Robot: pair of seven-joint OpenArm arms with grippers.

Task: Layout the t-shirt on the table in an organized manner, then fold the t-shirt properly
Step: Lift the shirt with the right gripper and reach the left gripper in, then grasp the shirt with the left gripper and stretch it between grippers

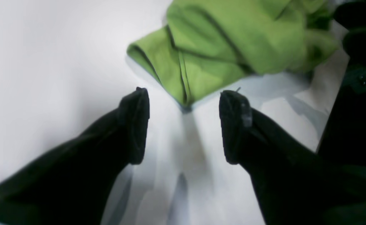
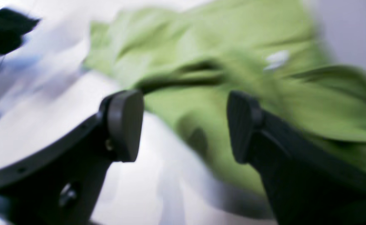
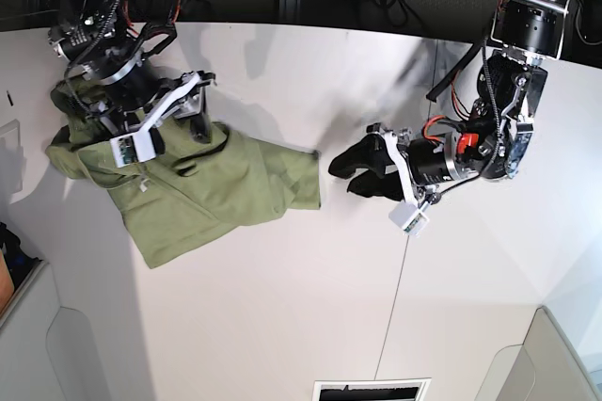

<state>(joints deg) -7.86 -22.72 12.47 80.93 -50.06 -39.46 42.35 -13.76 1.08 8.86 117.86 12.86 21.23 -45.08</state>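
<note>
right gripper (image 3: 179, 104): jaws spread wide, holding nothing, above the t-shirt's upper part near the table's left edge.
t-shirt (image 3: 202, 189): rumpled, lying on the table's (image 3: 282, 326) left half, one sleeve reaching toward the middle.
left gripper (image 3: 353, 170): jaws partly open, empty, just beside that sleeve's tip.

The crumpled olive-green cloth t-shirt (image 3: 202, 189) is spread left of centre on the white panelled worktop (image 3: 282, 326).
</note>
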